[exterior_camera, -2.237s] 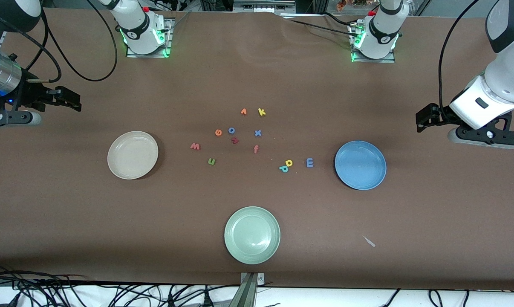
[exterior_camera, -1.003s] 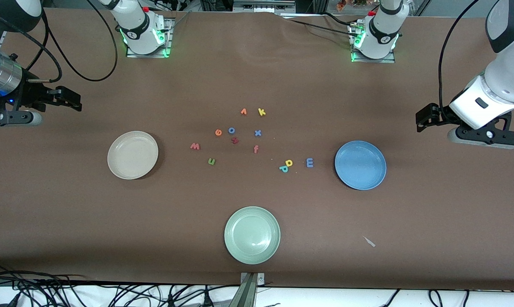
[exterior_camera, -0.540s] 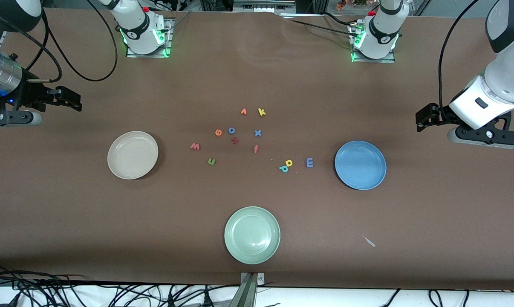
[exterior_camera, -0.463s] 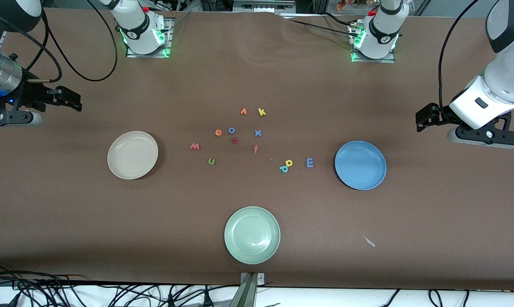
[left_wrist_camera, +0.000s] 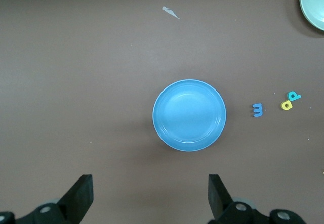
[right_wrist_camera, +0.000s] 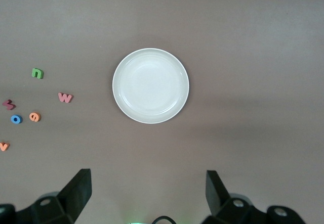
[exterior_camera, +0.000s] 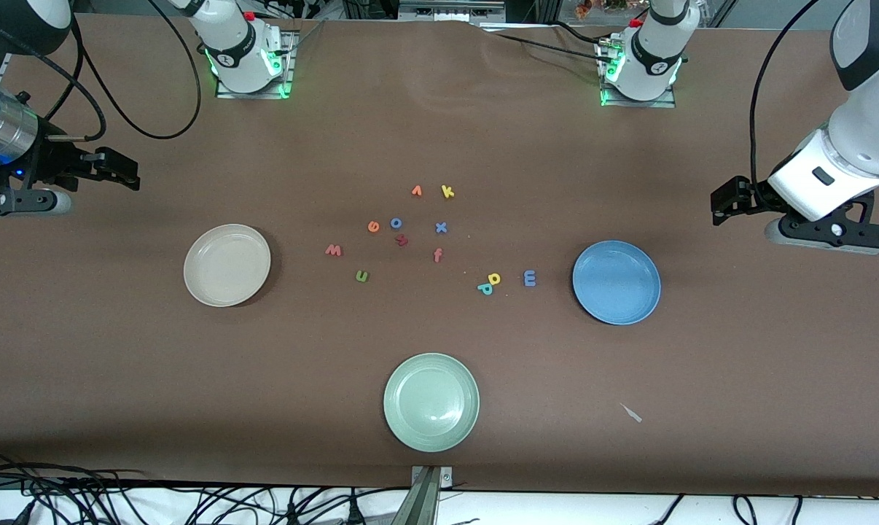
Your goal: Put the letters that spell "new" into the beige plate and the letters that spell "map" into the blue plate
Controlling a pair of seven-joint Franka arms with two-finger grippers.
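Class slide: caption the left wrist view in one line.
Open left tool above an empty blue plate; m, a, p beside it.

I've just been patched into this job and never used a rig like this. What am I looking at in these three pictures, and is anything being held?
Two robot arms stand at a brown table. The wide picture looks down from across it; the other two come from cameras on each arm's wrist.

The left end effector hangs above the blue plate, fingers open, empty. The right end effector hangs above the beige plate, also open and empty.

Between those plates lie small foam letters: n, e, w, m, a touching p, plus spare letters. A pale green plate sits nearest the front camera. All plates are empty.
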